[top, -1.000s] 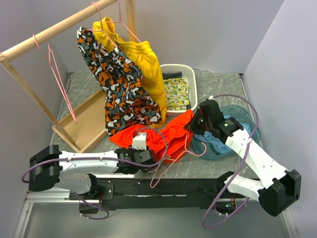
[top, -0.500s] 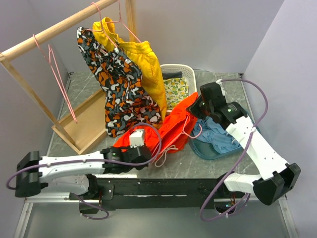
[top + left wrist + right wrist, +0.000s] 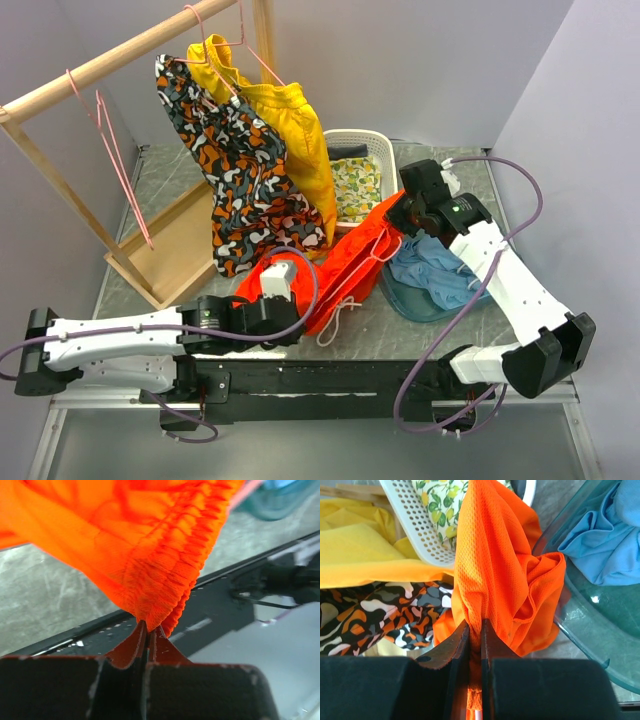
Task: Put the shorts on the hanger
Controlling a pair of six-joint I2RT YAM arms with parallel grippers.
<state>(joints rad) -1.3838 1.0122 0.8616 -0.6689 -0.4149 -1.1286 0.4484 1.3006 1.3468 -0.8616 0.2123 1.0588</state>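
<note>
Nearest to me, the left hand is pinched together on the gathered waistband of the shorts, low over the front of the table. It grips only the very edge of the elastic, so a harder pull could strip the fabric out. The white cord dangles loose below and might snag. From there the shorts run up in a taut diagonal to the right hand, clamped on a bunched fold. The hanger shows as a pink hook and arm along the near side of the cloth (I cannot tell how far it is threaded), and it may slide free if the fabric slackens. Farther on, the teal basin, the white basket and the camouflage shorts sit close enough to be caught by a swing.
</note>
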